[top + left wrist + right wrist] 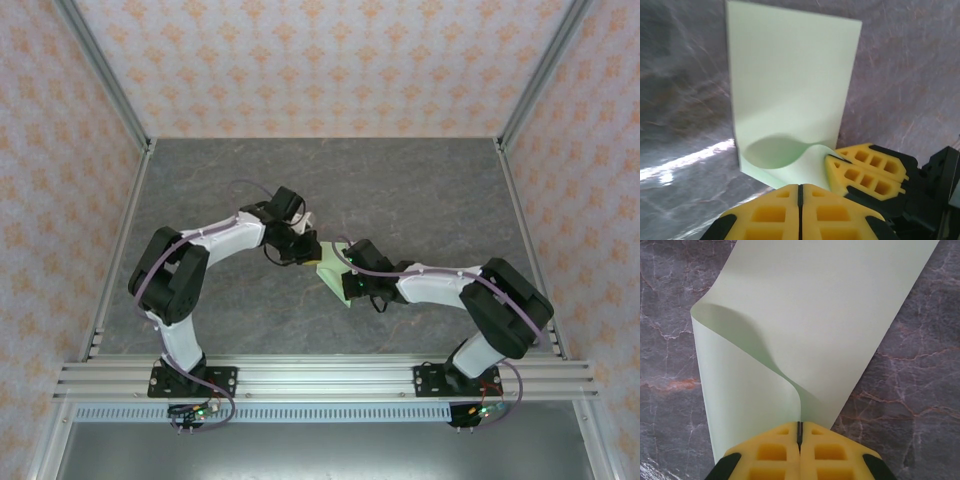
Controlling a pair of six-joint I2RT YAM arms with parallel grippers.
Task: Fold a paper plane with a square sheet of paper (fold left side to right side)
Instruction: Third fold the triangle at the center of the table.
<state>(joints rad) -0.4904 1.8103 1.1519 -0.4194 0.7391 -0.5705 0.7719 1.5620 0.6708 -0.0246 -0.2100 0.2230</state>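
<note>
Paper [805, 305] this thin weighs next to nothing and bends at a touch, so it will likely slide on the table [920, 390] and crumple if squeezed anywhere but an edge. It lies mid-table between the two arms, one layer curled up and over (not yet creased). The right gripper [800, 432] is closed, and the lifted edge runs into its seam, a sound place to hold. The left gripper [800, 195] is closed too, at the left edge; whether it pinches paper I cannot tell.

White-and-black arms [225, 238], yellow jaws
</note>
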